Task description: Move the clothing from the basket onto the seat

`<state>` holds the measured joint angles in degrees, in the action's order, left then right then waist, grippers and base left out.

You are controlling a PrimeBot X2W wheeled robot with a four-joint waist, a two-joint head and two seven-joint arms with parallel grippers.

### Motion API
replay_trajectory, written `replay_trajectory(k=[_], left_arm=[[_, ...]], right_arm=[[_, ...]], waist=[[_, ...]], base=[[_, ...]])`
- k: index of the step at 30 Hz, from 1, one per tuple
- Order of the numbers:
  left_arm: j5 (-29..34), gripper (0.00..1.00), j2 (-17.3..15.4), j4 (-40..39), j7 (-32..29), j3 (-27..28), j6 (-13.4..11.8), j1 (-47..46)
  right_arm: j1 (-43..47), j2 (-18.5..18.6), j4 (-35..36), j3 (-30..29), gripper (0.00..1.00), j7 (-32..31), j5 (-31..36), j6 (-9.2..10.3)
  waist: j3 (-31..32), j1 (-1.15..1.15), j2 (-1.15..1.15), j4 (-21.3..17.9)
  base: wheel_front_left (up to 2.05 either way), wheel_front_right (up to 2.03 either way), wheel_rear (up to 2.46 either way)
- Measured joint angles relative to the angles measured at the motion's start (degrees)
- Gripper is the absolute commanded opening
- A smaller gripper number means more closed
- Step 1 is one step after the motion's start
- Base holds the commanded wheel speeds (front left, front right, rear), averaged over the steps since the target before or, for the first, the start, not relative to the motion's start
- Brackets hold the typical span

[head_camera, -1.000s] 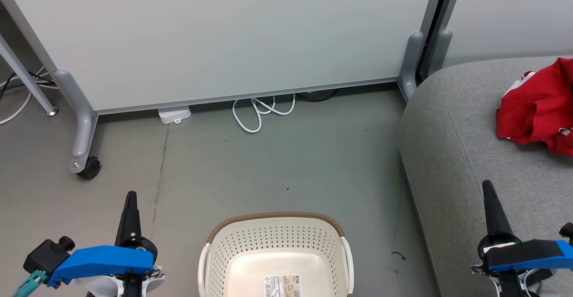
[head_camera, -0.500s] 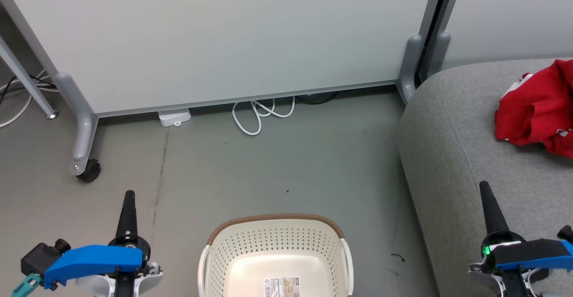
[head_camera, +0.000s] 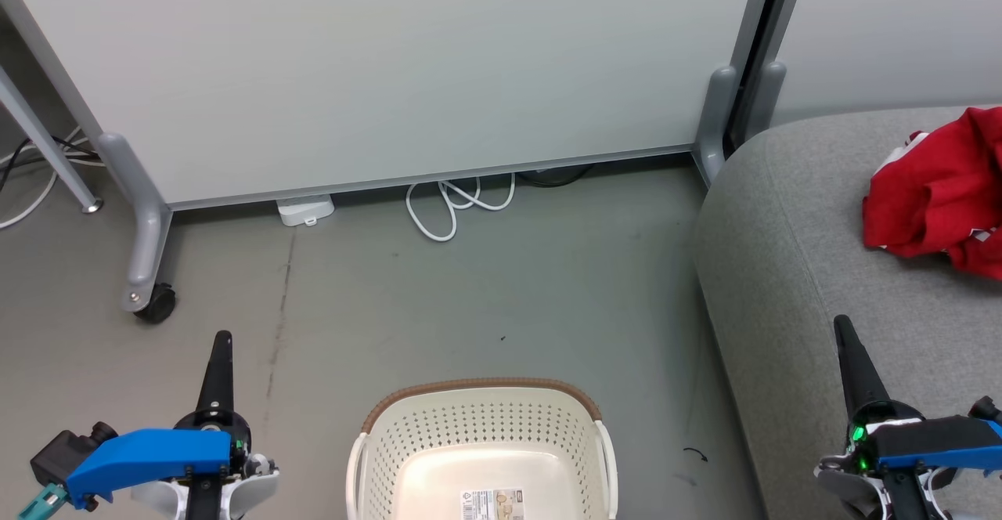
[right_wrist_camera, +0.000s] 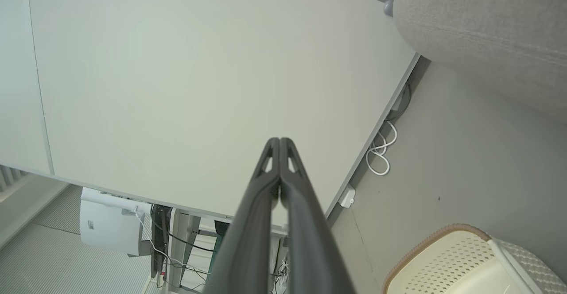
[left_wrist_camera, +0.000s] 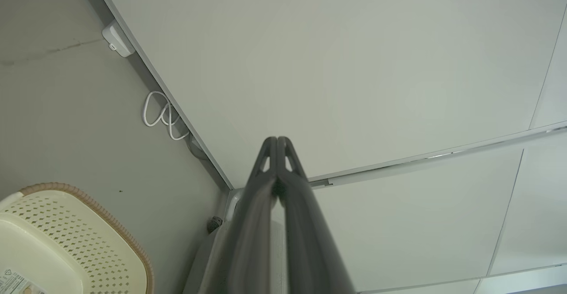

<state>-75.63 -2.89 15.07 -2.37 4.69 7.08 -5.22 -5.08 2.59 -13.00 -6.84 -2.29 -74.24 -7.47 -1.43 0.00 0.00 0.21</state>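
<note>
The cream basket (head_camera: pixel 481 426) with its brown rim stands on the floor at the bottom centre, holding nothing but a paper label. Red clothing (head_camera: pixel 935 195) with white trim lies crumpled on the light-grey seat (head_camera: pixel 791 214) at the right edge. My left gripper (head_camera: pixel 222 338) hangs shut and holding nothing to the left of the basket. Over the seat's front edge, my right gripper (head_camera: pixel 841 323) is shut too, with nothing in it. The left wrist view shows the basket (left_wrist_camera: pixel 88 223) at lower left; the right wrist view has the basket (right_wrist_camera: pixel 452 254) at lower right and the seat (right_wrist_camera: pixel 483 24) at top.
A pale rolling partition (head_camera: pixel 391 58) spans the back, with a castor foot (head_camera: pixel 156 301) at left and a grey post (head_camera: pixel 716 113) beside the seat. A white cable loop (head_camera: pixel 446 207) and a small white box (head_camera: pixel 305 208) lie along its base.
The whole head view has drifted slightly, so the basket sits a little lower in frame. Both grippers remain shut.
</note>
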Motion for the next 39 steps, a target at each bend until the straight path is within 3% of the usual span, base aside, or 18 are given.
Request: replay_trajectory(k=[39], left_arm=[[-16.67, 0.0, 0.0, -0.89, -4.14, 1.82, 0.32, -0.64]], right_arm=[[-0.7, 0.08, -1.01, 0.27, 0.0, -4.26, -17.93, 0.0]], waist=[[1.26, 0.0, 0.0, -0.21]], base=[[0.0, 0.0, 0.0]])
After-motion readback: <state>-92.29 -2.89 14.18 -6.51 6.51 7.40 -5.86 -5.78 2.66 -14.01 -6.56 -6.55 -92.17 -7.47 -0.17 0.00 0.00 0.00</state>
